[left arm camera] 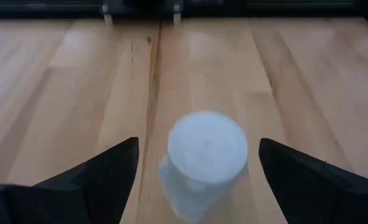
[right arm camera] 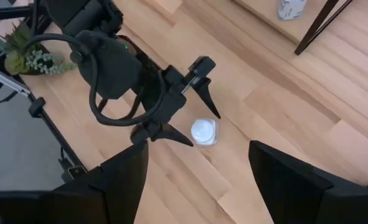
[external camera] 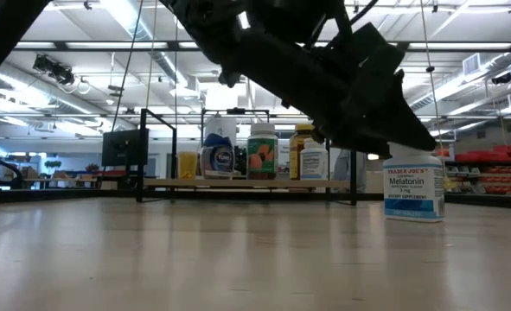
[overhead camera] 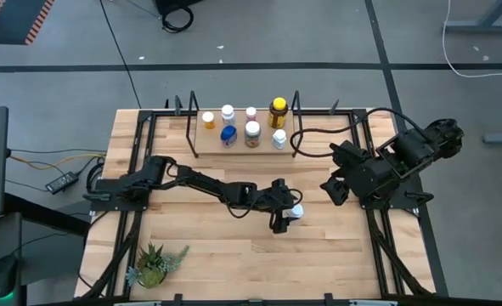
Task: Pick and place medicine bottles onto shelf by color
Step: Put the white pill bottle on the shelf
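A white melatonin bottle [external camera: 414, 186] with a white cap stands upright on its base on the table [overhead camera: 344, 255], right of centre [overhead camera: 296, 212]. My left gripper [overhead camera: 284, 218] is open and slants down over it. Its fingers stand on either side of the cap [left arm camera: 207, 148] with a gap on each side. My right gripper [overhead camera: 329, 185] is open and hovers above the table's right part, looking down on the bottle [right arm camera: 203, 132]. The shelf [overhead camera: 208, 136] at the far edge carries several bottles, among them a blue one [overhead camera: 228, 136] and a yellow-amber one [overhead camera: 278, 109].
A small potted plant [overhead camera: 155, 263] stands at the near left corner. Black frame rails [overhead camera: 140, 153] run along the table's left and right sides. Bare wood lies between the bottle and the shelf, whose black wire end frames [overhead camera: 297, 106] rise at each end.
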You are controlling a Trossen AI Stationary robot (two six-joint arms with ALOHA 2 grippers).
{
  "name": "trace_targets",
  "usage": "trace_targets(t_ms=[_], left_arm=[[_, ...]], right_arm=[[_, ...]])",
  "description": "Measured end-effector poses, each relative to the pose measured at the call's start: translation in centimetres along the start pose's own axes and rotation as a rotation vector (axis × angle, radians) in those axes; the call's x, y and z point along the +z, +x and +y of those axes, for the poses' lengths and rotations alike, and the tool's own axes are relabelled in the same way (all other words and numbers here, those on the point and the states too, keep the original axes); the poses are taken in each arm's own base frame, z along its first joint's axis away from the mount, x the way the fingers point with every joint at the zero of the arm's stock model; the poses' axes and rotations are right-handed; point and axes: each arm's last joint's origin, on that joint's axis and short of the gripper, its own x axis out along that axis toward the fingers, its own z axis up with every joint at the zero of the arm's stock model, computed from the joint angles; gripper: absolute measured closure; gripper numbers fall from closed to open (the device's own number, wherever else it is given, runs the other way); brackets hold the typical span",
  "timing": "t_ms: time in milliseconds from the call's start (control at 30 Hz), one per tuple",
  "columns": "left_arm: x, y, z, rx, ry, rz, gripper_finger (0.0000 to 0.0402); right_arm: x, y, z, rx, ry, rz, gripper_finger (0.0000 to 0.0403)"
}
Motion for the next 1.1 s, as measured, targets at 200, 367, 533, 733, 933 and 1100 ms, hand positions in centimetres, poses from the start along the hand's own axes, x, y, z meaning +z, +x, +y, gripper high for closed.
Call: trace_targets(t_ms=[200, 367, 533, 733, 933, 1100], left_arm=[[0.12, 0.02, -0.03, 0.000, 0.003, -0.015, 0.0071], [0.11, 0.02, 0.03, 0.001, 0.003, -0.014, 0.0082], [0.15, 0.02, 0.03, 0.001, 0.002, -0.018, 0.0107], [0.11, 0.00, -0.13, -0.003, 0.004, -0.015, 0.0148], [0.07, -0.03, -0.39, -0.010, 0.008, -0.012, 0.0191], [0.02, -0.13, -0.42, -0.009, 0.011, 0.003, 0.0214]], right_arm=[[0.00, 0.00, 0.00, 0.000, 0.000, 0.000, 0.0120], [0.01, 0.00, 0.00, 0.000, 0.002, 0.000, 0.0120], [0.01, 0.00, 0.00, 0.000, 0.004, 0.000, 0.0120], [0.01, 0.00, 0.00, 0.000, 0.004, 0.000, 0.0120], [0.01, 0.00, 0.00, 0.000, 0.012, 0.000, 0.0120], [0.00, 0.00, 0.00, 0.000, 0.023, 0.001, 0.0120]])
